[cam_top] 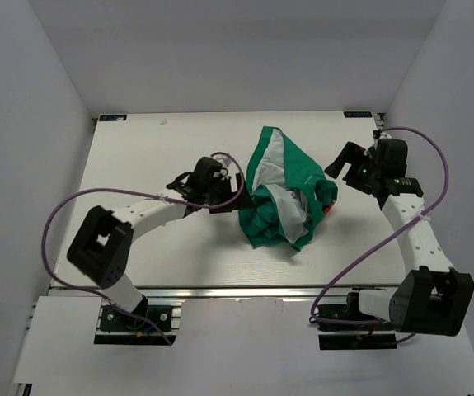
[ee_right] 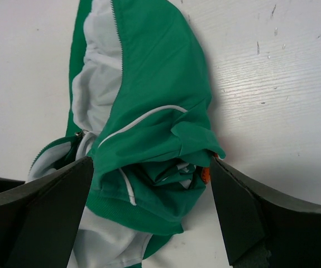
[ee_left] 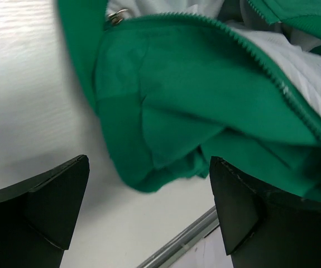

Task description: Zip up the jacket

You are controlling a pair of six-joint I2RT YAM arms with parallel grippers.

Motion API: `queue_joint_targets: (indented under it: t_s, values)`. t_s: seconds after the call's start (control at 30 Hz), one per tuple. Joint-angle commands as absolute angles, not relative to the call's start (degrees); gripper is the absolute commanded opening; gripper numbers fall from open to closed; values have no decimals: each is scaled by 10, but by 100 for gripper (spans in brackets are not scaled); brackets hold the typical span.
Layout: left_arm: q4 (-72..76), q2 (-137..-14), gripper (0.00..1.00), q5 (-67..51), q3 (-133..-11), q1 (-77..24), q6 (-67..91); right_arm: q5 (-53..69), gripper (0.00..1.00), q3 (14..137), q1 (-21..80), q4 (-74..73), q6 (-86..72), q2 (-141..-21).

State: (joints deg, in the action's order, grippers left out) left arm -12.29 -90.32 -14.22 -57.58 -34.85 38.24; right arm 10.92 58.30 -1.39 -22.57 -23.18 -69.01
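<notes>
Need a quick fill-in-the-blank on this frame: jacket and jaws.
The crumpled jacket is mostly ___ in colour. Its zipper is ___ (open/closed). The jacket lies ___ the left arm and right arm. Both pairs of jaws stand ___ (open/shut), holding nothing.
Missing: green; open; between; open.

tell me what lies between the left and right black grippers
The crumpled green fabric jacket, open with pale lining showing, lies between them in the top view.
</notes>
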Motion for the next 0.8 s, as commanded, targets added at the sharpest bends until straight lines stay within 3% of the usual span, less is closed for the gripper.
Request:
queue_joint_targets:
  t_s: [0.0,0.2,0.27,0.3,0.33,0.37,0.4,0.43,0.47,0.63,0.77]
  values:
    - [-74,-951,98,-181,-633,-357,367,123,89,599,-15,-197,-230,-714]
    - [-25,-1041,98,-214,-670,-358,366,144,89,587,-9,-165,-231,-780]
    - [-22,-1075,74,-225,-695,-359,363,155,89,583,-1,-153,-228,-801]
    - [-20,-1084,55,-237,-702,-359,361,160,89,578,-1,-146,-224,-808]
    - [-20,-1090,15,-240,-709,-359,359,180,83,577,22,-138,-222,-823]
    - [-27,-1098,0,-239,-719,-358,355,195,65,579,25,-135,-220,-831]
    - [-32,-1098,0,-234,-736,-358,348,207,48,583,29,-127,-221,-840]
    - [-39,-1096,0,-221,-743,-358,342,209,15,595,40,-124,-227,-856]
    - [-41,-1083,0,-211,-750,-358,334,208,2,606,48,-124,-222,-864]
    - [-82,-1032,0,-68,-821,-352,287,184,0,721,83,-133,-221,-902]
    - [-120,-984,0,14,-906,-301,254,163,0,997,116,-192,-199,-963]
